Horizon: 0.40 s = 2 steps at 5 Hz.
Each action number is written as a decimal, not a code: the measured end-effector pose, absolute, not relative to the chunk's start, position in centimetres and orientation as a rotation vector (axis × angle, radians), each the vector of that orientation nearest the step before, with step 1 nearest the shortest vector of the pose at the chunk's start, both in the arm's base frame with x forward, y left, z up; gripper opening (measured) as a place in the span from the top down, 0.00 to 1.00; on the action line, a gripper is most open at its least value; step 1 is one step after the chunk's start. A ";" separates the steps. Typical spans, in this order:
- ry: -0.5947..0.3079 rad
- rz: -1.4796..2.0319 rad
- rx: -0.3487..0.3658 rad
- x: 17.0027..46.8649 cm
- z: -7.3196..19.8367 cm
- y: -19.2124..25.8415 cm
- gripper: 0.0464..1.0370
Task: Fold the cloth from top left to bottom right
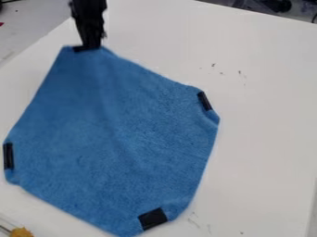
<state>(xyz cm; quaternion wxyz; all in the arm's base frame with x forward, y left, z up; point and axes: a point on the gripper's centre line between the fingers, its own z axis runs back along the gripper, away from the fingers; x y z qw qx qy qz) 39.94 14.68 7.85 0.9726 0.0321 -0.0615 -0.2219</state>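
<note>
The blue cloth (117, 134) lies spread on the white table, with black tape patches at its corners. At the cloth's top left corner is the black gripper (90, 45), hanging down from the top edge of the view right at the taped patch there. That corner meets the gripper's lower end, which partly hides the tape; whether it is pinched cannot be made out. The other patches lie at the right corner, the left corner and the bottom corner.
The white table (266, 102) extends around the cloth, with a few small dark marks on it. A yellow-orange object (21, 232) sits at the bottom left edge. Dark items stand beyond the table's far edge at the top right.
</note>
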 end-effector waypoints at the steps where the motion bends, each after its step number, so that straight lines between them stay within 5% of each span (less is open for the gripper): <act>1: -0.151 -0.448 0.085 38.1 9.6 12.2 0.99; 2: -0.189 -0.435 0.066 35.0 11.1 9.0 0.99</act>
